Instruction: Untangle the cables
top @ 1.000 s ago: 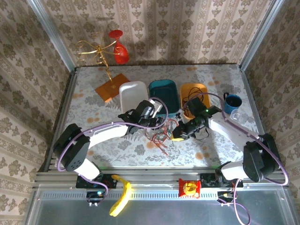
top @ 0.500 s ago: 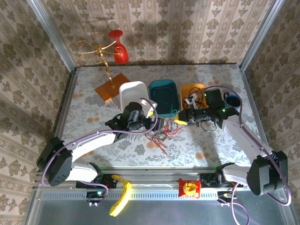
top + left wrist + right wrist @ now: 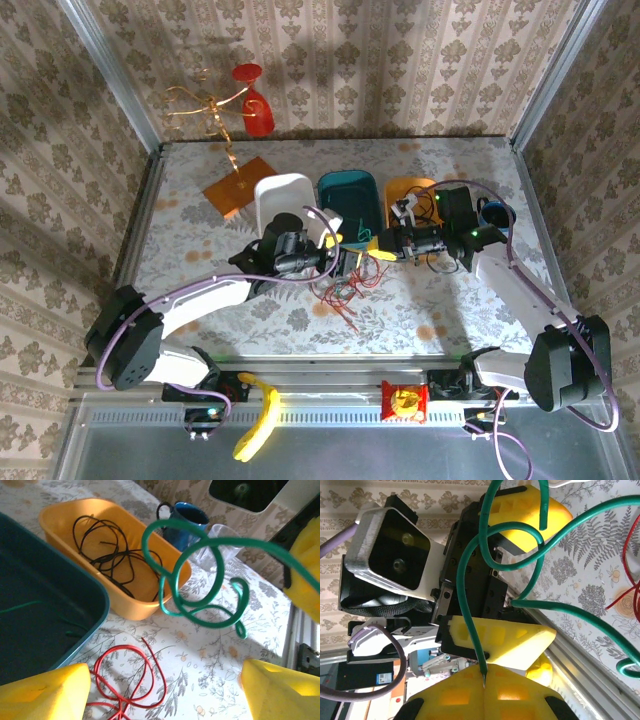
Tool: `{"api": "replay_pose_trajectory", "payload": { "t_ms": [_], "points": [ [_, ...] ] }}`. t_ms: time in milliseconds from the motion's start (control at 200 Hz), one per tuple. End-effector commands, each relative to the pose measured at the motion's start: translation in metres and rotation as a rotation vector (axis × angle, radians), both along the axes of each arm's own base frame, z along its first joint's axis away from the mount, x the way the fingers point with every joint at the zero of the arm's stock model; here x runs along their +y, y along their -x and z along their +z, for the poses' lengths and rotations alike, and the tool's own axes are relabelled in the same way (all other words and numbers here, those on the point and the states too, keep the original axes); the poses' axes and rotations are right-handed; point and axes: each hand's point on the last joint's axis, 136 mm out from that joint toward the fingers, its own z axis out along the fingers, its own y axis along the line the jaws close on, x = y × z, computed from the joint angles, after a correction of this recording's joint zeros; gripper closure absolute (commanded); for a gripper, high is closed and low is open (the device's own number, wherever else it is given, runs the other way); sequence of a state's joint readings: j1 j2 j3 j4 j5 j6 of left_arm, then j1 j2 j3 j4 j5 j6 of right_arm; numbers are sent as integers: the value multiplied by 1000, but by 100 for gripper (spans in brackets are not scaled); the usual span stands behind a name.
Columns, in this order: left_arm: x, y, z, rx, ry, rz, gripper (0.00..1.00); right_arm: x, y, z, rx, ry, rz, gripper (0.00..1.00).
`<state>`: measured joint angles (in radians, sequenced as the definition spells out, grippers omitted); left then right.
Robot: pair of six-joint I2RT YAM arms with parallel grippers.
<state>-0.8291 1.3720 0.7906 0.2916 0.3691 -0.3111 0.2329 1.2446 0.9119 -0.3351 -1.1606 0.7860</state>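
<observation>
Green cable pinched by the right gripper, held up in front of the wide-open left gripper

The right gripper (image 3: 484, 679) is seen with its yellow jaws pressed together on one end of the green cable (image 3: 162, 592), which is carried in loose loops above the table. The left gripper (image 3: 165, 692) is faced toward it with its fingers spread wide and nothing clamped; the green loops are hung across its line of sight. Below them, on the flowered tabletop, the red cable (image 3: 340, 300) is left in a loose tangle. The black cable (image 3: 107, 555) is coiled inside the orange bin (image 3: 145, 605), and a teal bin (image 3: 100, 600) is set just beside that. To the right of the orange bin a blue mug (image 3: 182, 522) and a clear cup (image 3: 220, 542) are placed close together.
</observation>
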Motion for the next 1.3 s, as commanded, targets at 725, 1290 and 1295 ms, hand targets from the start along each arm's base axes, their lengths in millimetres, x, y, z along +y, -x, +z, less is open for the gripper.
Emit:
{"api": "replay_pose_trajectory", "payload": {
  "t_ms": [725,1290,1295],
  "points": [
    [-23,-4,67,35,296,-198,24,0,27,20,-80,-69,57,100],
    [-20,-28,20,73,112,-36,95,-19,6,23,-118,-17,-56,100],
    [-19,-28,19,73,108,-34,95,-20,5,23,-119,-15,-62,100]
  ]
}}
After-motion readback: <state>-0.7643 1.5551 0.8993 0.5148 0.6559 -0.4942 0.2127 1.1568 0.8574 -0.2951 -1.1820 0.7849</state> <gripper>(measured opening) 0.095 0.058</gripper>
